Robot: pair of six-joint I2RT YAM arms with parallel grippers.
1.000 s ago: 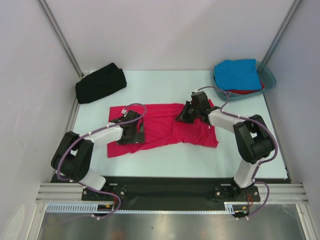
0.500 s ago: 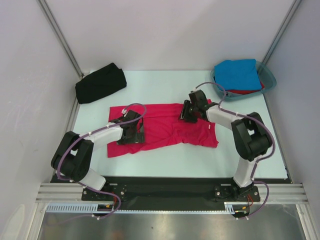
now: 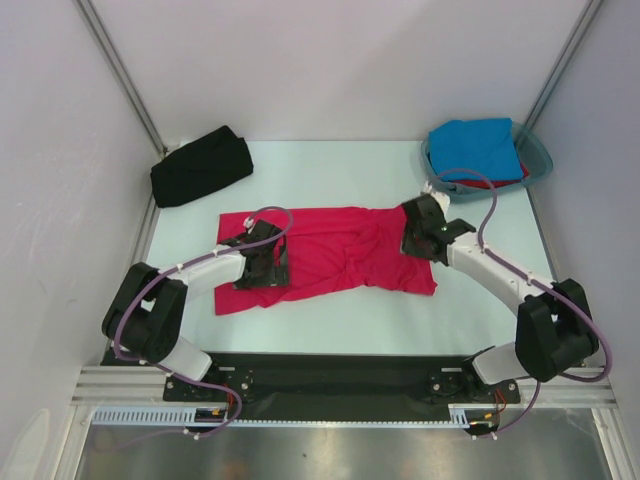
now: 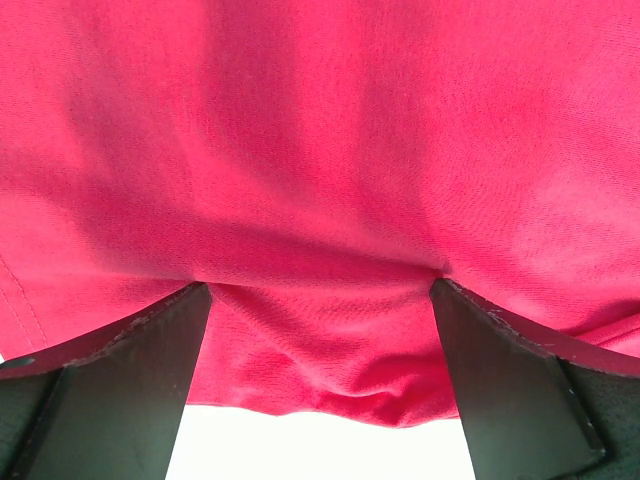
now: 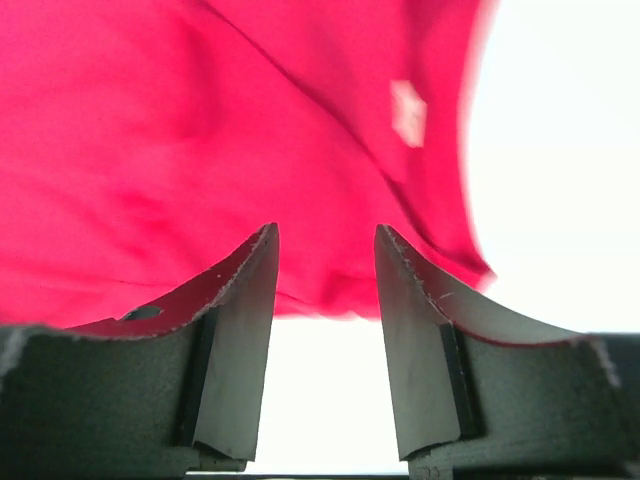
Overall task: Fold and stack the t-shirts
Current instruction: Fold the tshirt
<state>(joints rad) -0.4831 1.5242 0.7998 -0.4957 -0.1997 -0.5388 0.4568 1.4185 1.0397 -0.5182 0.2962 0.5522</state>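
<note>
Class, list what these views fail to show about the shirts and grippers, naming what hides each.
- Top view: red shirt in the tub, nearly all covered by the blue shirt.
- Top view: left gripper fingertips, hidden by its own wrist.
- Right wrist view: white label on the crimson shirt, too blurred to read.
- Top view: black shirt, folds lost in darkness.

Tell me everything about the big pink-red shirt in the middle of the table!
The crimson-pink t-shirt is soft, plain cloth, spread mostly flat across the middle of the pale table, wrinkled near its right end, where a small white label shows. The left gripper rests on its left part, jaws wide open, cloth bunching between them. The right gripper is over its right edge, jaws parted, holding nothing.
</note>
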